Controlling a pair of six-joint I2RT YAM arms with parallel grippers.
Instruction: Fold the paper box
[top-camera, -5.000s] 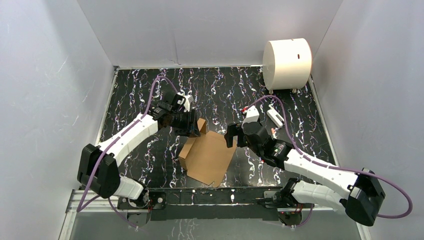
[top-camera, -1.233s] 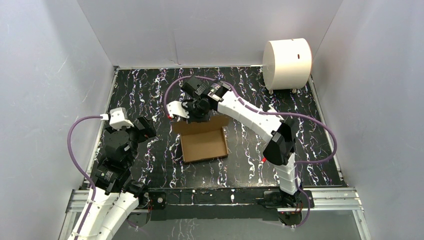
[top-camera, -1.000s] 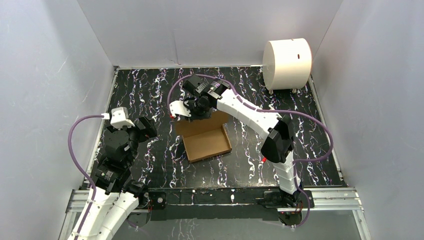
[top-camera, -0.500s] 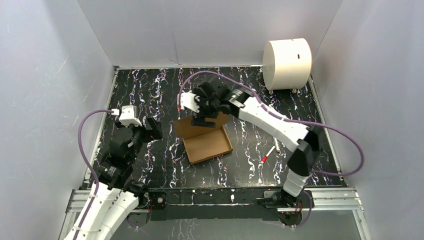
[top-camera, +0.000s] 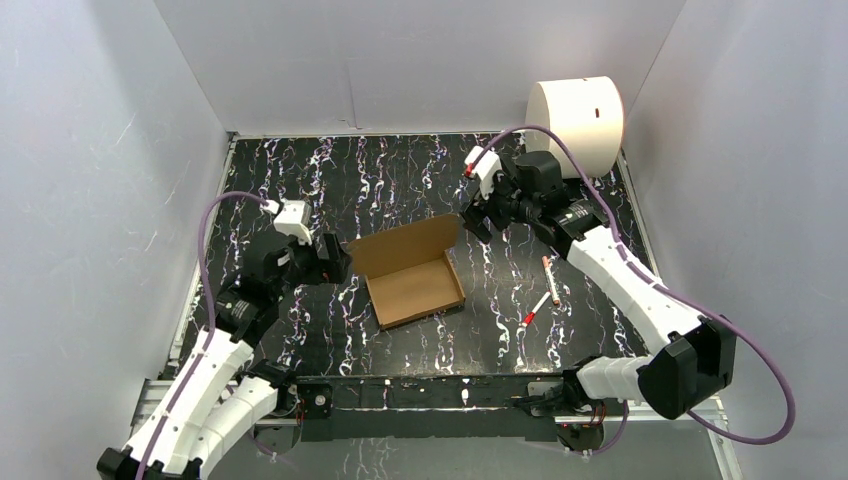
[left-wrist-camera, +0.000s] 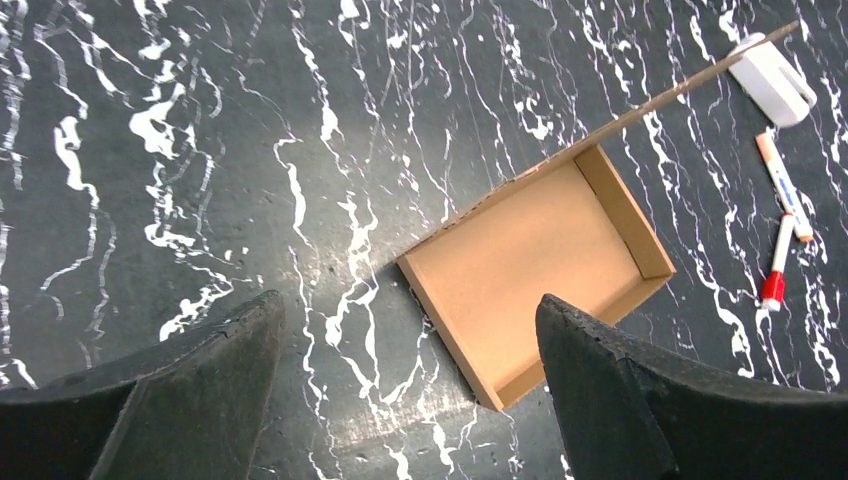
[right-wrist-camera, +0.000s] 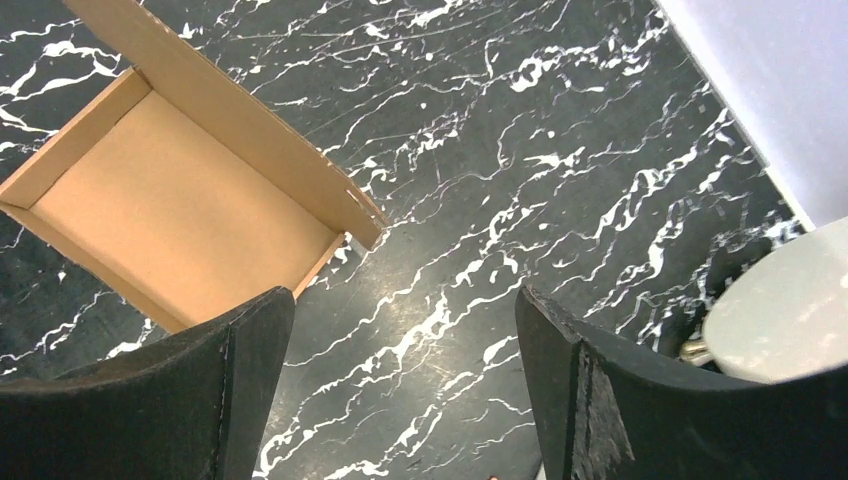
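The paper box lies in the middle of the table as a shallow brown tray with low side walls, its lid flap standing tilted up along the far side. In the left wrist view the paper box lies ahead and to the right of my open left gripper. From above, the left gripper hangs just left of the box and is not touching it. My right gripper hovers off the flap's right end, open and empty. The right wrist view has the box up and to the left of that gripper.
A large white cylinder stands at the back right corner. Two red-capped markers lie right of the box. A small white object lies beyond them. White walls close in the table on three sides.
My right gripper opened, let go of the lid flap and drew back to the right. My left arm swung in toward the box's left side. The box stayed put.
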